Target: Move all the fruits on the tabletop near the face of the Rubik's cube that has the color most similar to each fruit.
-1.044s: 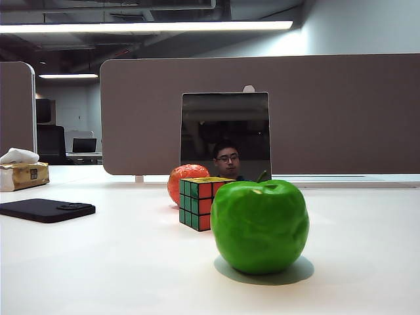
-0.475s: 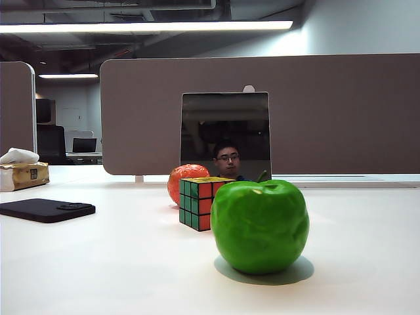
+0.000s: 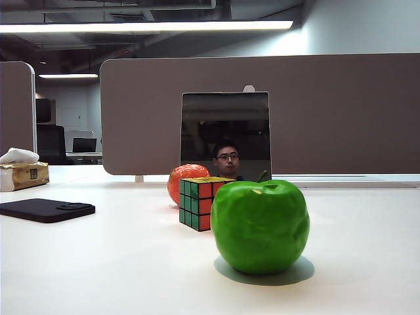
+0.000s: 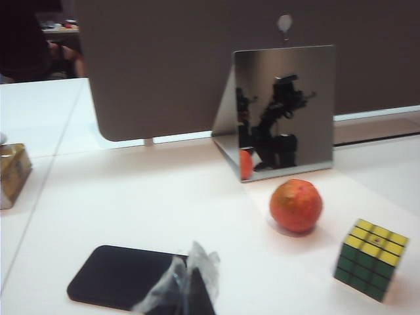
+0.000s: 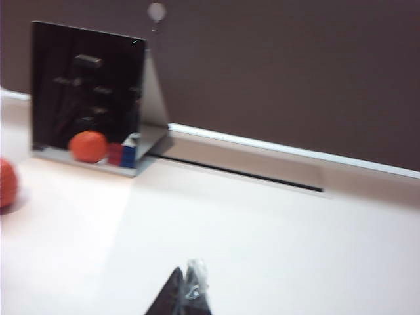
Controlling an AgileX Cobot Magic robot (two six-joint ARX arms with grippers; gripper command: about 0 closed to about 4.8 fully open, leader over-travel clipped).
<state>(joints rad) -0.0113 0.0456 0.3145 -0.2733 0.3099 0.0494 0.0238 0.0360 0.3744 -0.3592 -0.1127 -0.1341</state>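
White table [image 3: 98, 262], seen low from the exterior view: green apple [image 3: 260, 226] nearest the camera, standing just in front and to the right of the cube [image 3: 200, 203], whose green and red-orange faces show with yellow on top. Orange fruit [image 3: 186, 181] sits behind the cube, partly hidden by it, close to a dark mirror panel [image 3: 225, 134] propped against the grey partition [image 3: 341, 111]. Black flat pad [image 3: 46, 209] and tissue box [image 3: 23, 174] lie well off to the left. Left wrist view: orange fruit [image 4: 296, 205] and cube [image 4: 371, 258] stand apart, neither touching; left gripper [image 4: 186, 292] hangs above the table beside the pad, tips close together and holding nothing. Right wrist view: right gripper [image 5: 186, 295] over bare table, tips drawn to a narrow point, empty.
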